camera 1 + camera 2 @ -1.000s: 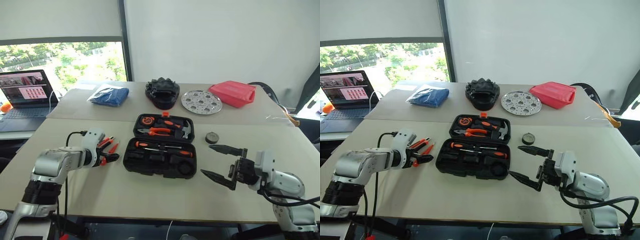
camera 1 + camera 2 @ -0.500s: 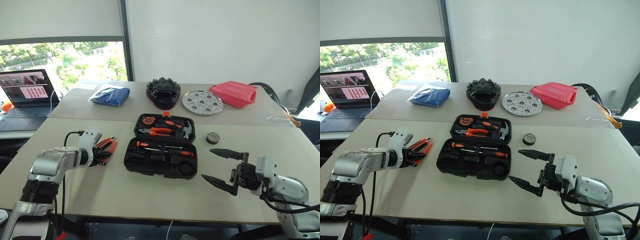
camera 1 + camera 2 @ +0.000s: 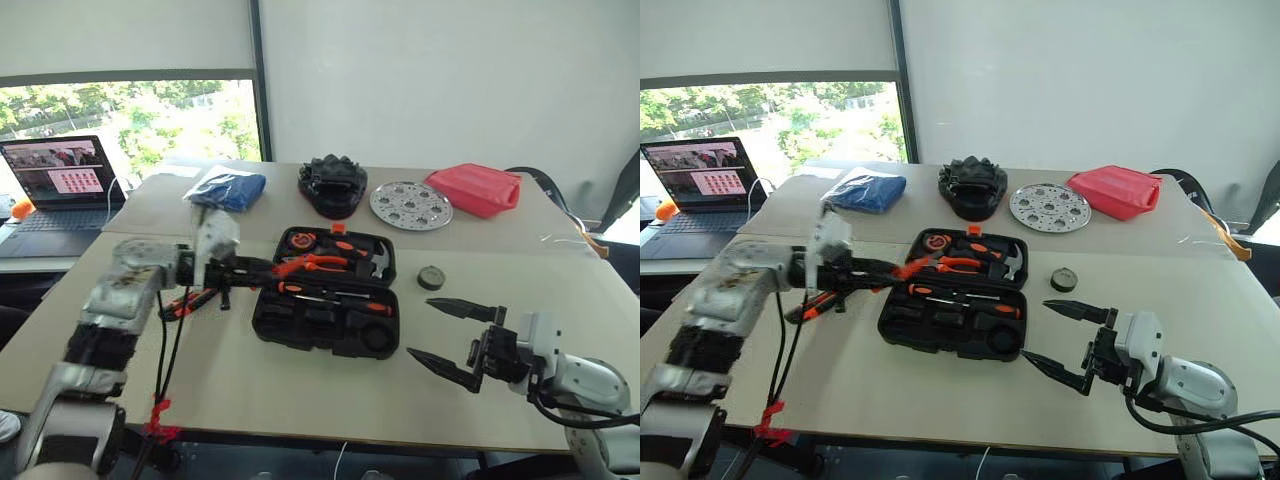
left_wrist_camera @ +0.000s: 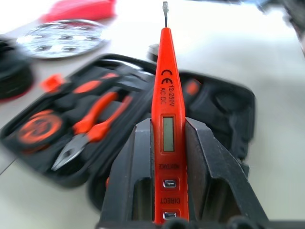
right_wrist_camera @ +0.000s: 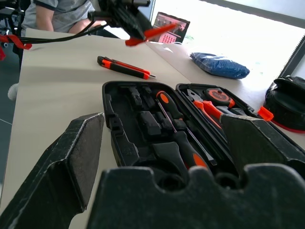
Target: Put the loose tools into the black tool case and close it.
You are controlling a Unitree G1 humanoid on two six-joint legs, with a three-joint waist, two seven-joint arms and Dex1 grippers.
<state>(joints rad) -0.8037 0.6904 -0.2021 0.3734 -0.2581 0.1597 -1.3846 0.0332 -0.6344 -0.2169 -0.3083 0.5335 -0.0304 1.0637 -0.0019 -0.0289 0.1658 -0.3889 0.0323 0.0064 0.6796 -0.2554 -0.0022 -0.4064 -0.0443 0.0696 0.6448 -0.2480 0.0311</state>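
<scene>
Now the left gripper [image 4: 167, 157] pinches a slim orange pen-like tester tool [image 4: 167, 119] between its two black fingers [image 4: 131, 176], the tool's metal tip pointing out past them. It hangs in the air over the left edge of the flat black plastic tool case [image 3: 325, 325], which lies open on the beige table [image 3: 300, 390] with orange-handled pliers, screwdrivers and a hammer seated in its recesses. A black-and-orange utility knife [image 5: 125, 67] lies on the table just left of the case, below the raised arm. A small dark round disc [image 3: 431, 277] sits on the table near the case's right side. The right gripper [image 3: 455, 335] hovers right of the case, its jaws spread wide with nothing between them.
</scene>
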